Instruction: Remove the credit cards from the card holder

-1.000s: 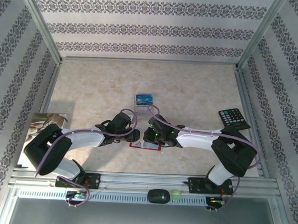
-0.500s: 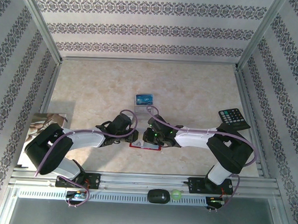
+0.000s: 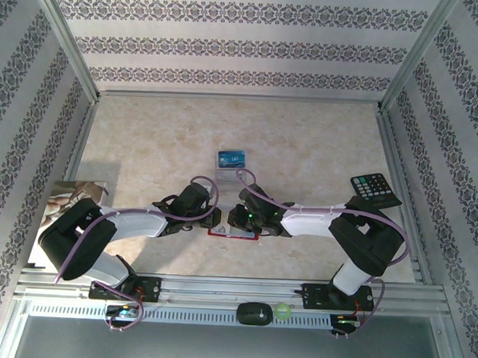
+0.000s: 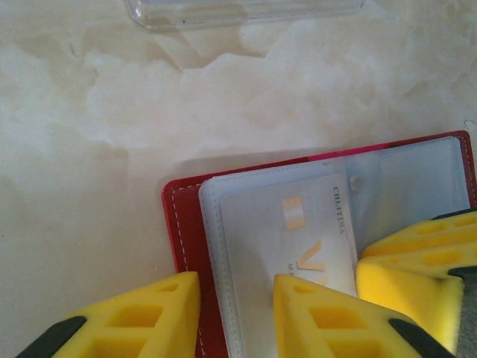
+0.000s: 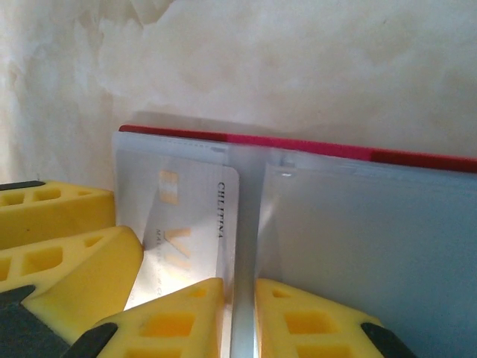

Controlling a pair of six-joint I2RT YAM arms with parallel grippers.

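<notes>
Now 1 silver-grey plastic card [image 4: 261,239] sits in the open red leather-like holder [image 4: 181,231], mid-tabletop [image 3: 321,143]. Left jaws, narrow, straddle its left edge; right jaws, slightly open, are over the holder's middle. Next: draw that card free.

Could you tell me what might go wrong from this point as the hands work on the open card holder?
1. The right hand is slightly open over the holder's middle, not the silver card; closing and pulling there could lift the card holder or tear a clear sleeve.
2. The left hand has one finger over that card, possibly pinning it.
3. Both hands sit very close and may collide.
</notes>
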